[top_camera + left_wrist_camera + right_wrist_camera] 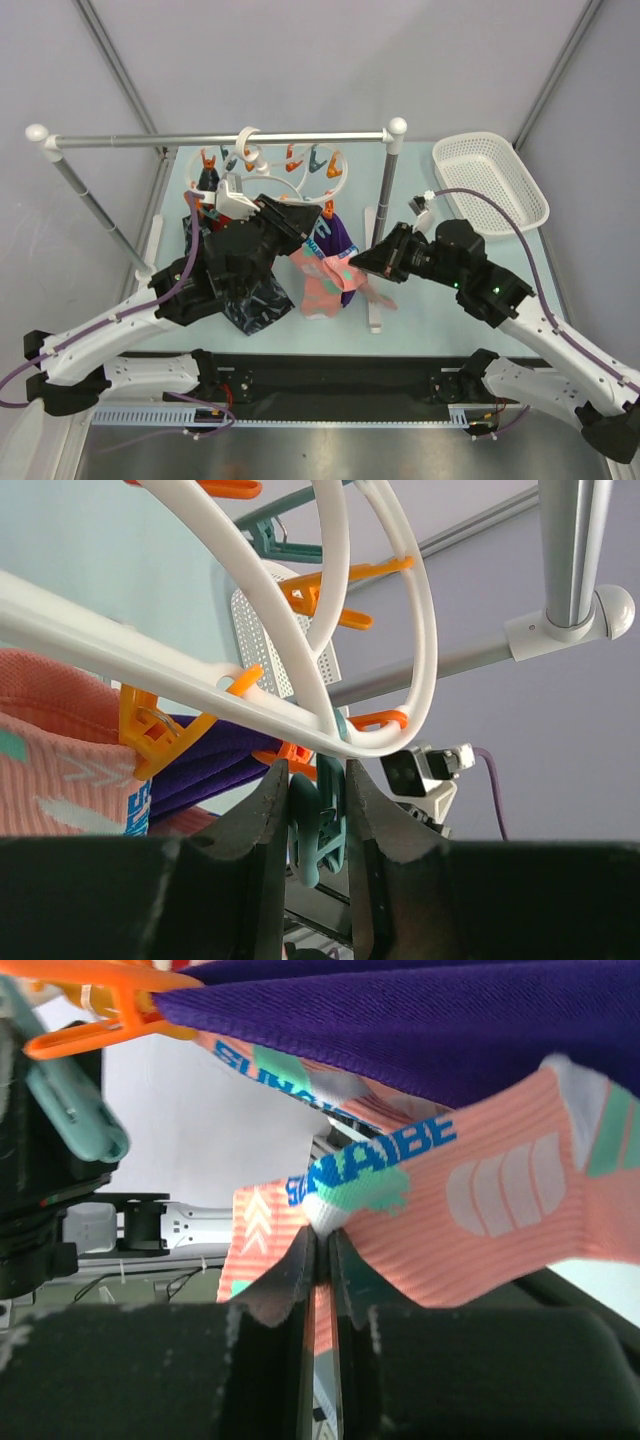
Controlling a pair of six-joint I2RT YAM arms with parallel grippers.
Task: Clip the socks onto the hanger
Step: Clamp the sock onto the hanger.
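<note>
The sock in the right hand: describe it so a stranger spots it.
Find the grey rail at the back and the white hanger hooked on it. Below the hanger is the sock, pinched by the right hand. Salmon-pink with teal and white patches, it differs from the purple cloth and dark marbled cloth beside it.

Bright, even light throughout; close foregrounds in wrist views blur.

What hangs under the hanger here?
A purple cloth and a salmon-pink sock, the sock pinched by the right gripper. The left arm covers the hanger's left side, so most of what hangs there is hidden.
</note>
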